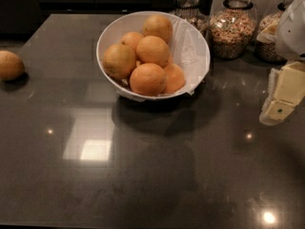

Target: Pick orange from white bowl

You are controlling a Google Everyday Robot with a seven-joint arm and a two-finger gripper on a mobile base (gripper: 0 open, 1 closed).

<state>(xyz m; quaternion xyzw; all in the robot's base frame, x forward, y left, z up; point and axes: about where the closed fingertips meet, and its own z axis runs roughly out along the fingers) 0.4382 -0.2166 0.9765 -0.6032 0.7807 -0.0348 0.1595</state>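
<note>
The white bowl (pixel 195 42) stands at the back middle of the dark countertop, lined with crumpled white paper. It holds several oranges; the nearest orange (pixel 148 78) lies at the front of the pile, others sit behind and to the left (pixel 119 60). My gripper (pixel 281 97) hangs at the right edge of the view, to the right of the bowl and apart from it, above the counter. It holds nothing that I can see.
A lone orange (pixel 9 65) lies on the counter at the far left edge. Glass jars of grains (pixel 233 25) stand behind and right of the bowl, another (pixel 271 37) near my arm. The dark glossy countertop (pixel 143 166) stretches toward the front.
</note>
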